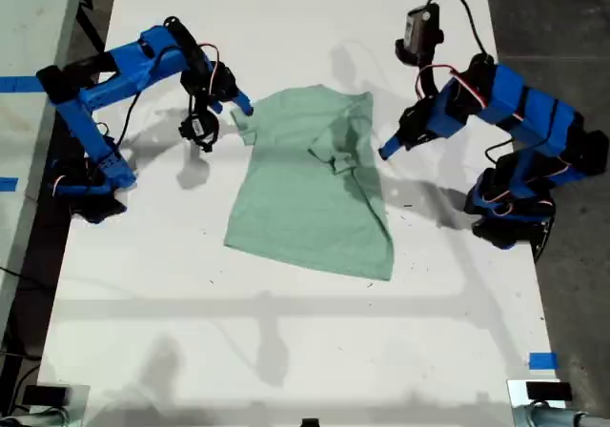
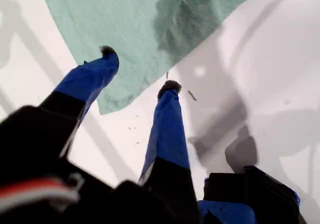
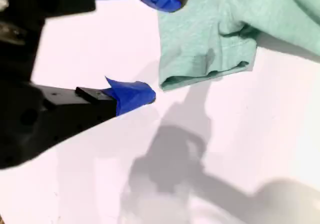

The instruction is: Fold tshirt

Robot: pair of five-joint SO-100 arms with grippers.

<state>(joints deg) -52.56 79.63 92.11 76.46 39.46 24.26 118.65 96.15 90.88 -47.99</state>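
Both claws gape wide, my first claw [image 2: 137, 66] and my second claw [image 3: 165, 46] straddling tshirt [image 1: 315, 184] edges.

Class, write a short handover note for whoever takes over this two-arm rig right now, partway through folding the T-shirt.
My first end effector: open, straddling the tshirt edge on the exterior view's right, holding nothing.
My second end effector: open, beside the spread sleeve on the exterior view's left, holding nothing.
Tshirt: lying mostly flat on the white table.
Done: the sleeve on the exterior view's right looks folded in over the body.
Left: the other sleeve, then the body folds.
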